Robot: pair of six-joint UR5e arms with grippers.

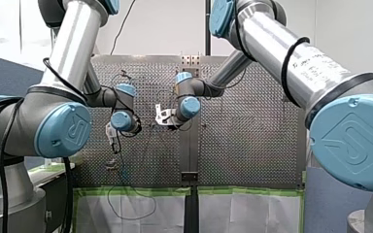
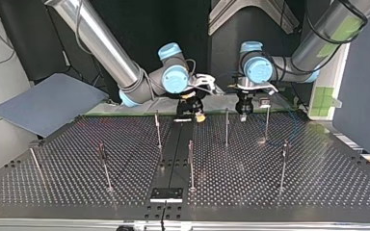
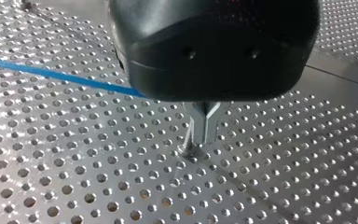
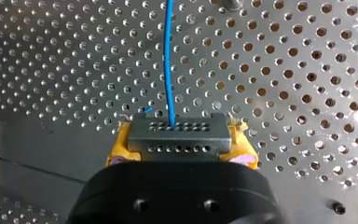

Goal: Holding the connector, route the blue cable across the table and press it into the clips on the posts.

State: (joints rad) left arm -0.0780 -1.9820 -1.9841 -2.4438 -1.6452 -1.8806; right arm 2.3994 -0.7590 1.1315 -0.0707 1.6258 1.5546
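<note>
In the right wrist view my right gripper has its yellow pads shut on a grey connector with rows of small holes. The blue cable leaves the connector's face and runs ahead over the perforated table. In the top view this gripper hovers at the table's far edge near the middle. My left gripper has its metal fingers shut, tips just over the plate. The blue cable passes beside it and disappears behind its black body. Several thin posts stand on the table.
More posts stand nearer the top view's front, one close to my left gripper. A grey-blue sheet leans at that view's left. A black plate sits at the front middle. Green tape edges the table in the front view.
</note>
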